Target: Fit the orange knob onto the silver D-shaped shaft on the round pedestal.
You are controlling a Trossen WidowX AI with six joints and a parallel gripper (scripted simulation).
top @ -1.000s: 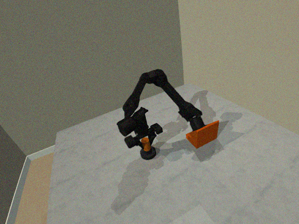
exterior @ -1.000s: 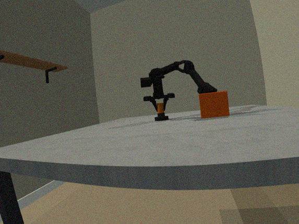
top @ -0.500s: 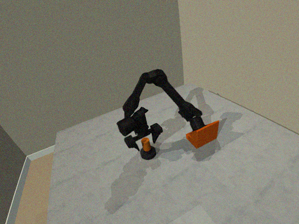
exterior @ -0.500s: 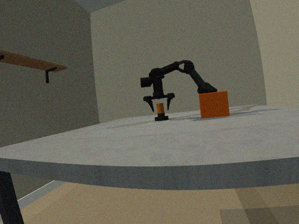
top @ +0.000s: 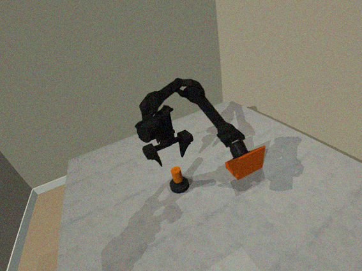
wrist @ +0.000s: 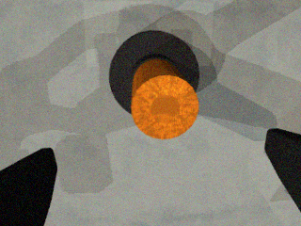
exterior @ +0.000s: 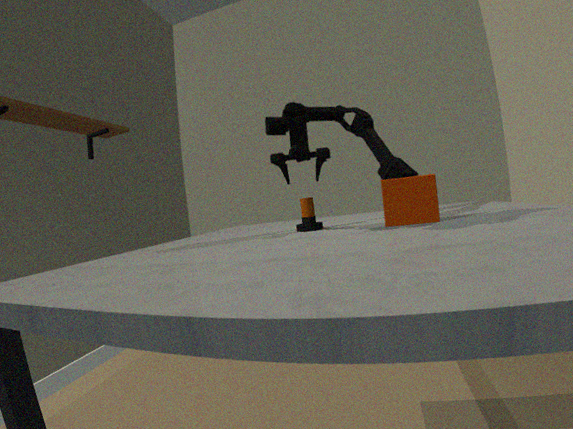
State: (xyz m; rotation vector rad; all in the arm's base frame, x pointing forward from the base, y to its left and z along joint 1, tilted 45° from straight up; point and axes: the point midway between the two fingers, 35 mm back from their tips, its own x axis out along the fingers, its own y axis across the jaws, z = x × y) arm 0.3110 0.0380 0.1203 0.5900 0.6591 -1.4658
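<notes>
The orange knob [top: 176,174] [exterior: 306,207] [wrist: 165,107] stands upright on the round black pedestal [top: 180,189] [exterior: 308,228] [wrist: 121,71], its lower end against the pedestal's raised centre. No silver shaft shows between them; the shaft and the knob's hole are hidden. My gripper [top: 171,161] [exterior: 302,182] [wrist: 164,150] is wide open and empty. Its fingertips are above the knob's top, one to each side, and touch nothing. In the wrist view the knob's round top lies between and a little beyond the fingertips.
An orange block [top: 248,163] [exterior: 410,200] stands at the arm's base, to the right of the pedestal. The pale table [top: 282,223] [exterior: 219,279] carries the arm's shadows. A wooden wall shelf [exterior: 51,116] is far at the left in the exterior view.
</notes>
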